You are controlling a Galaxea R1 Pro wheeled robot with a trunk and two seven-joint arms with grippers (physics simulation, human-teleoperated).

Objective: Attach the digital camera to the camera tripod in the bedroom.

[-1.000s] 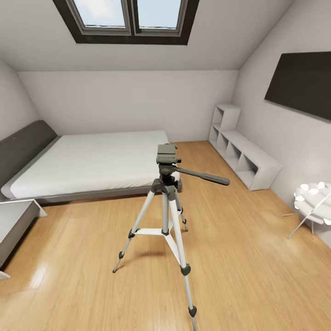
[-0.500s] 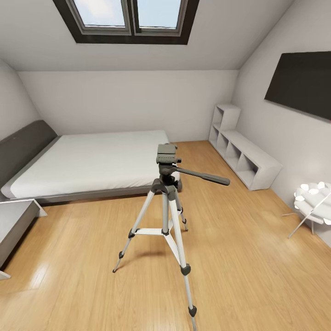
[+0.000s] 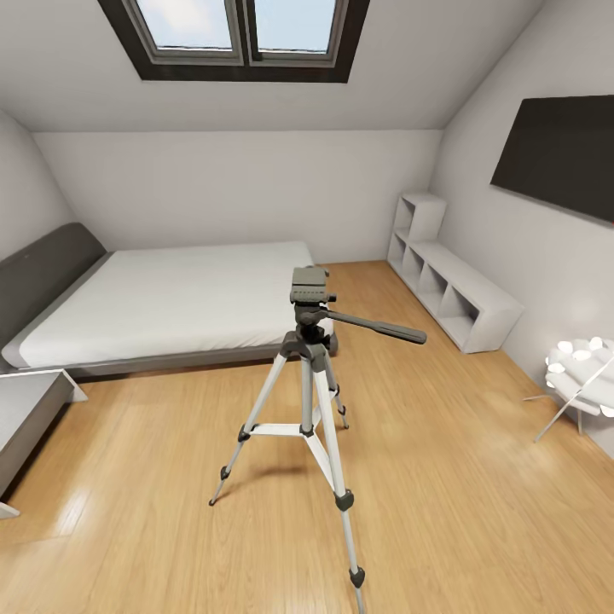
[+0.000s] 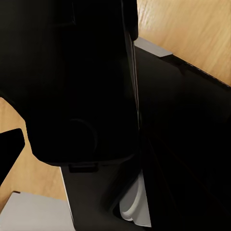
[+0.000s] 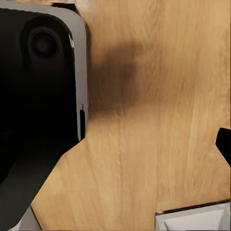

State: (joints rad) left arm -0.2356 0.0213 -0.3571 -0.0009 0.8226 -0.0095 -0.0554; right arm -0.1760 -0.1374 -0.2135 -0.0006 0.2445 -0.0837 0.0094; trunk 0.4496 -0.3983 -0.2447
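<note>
The camera tripod (image 3: 308, 375) stands on the light wood floor in the middle of the head view, silver legs spread. Its black head (image 3: 309, 286) has a bare top plate, and the pan handle (image 3: 379, 328) points right. The digital camera is out of view. In the left wrist view one dark fingertip (image 4: 10, 147) of my left gripper (image 4: 115, 159) sits at the picture's edge beside my black base (image 4: 72, 96). My right gripper (image 5: 115, 159) hangs over the floor with one fingertip (image 5: 224, 143) at the edge. Nothing lies between the fingers of either gripper.
A grey-framed white bed (image 3: 170, 298) lies behind the tripod. A white cube shelf (image 3: 452, 290) and a black TV (image 3: 563, 158) line the right wall. A white chair (image 3: 580, 367) stands at the right, a grey piece of furniture (image 3: 26, 409) at the left.
</note>
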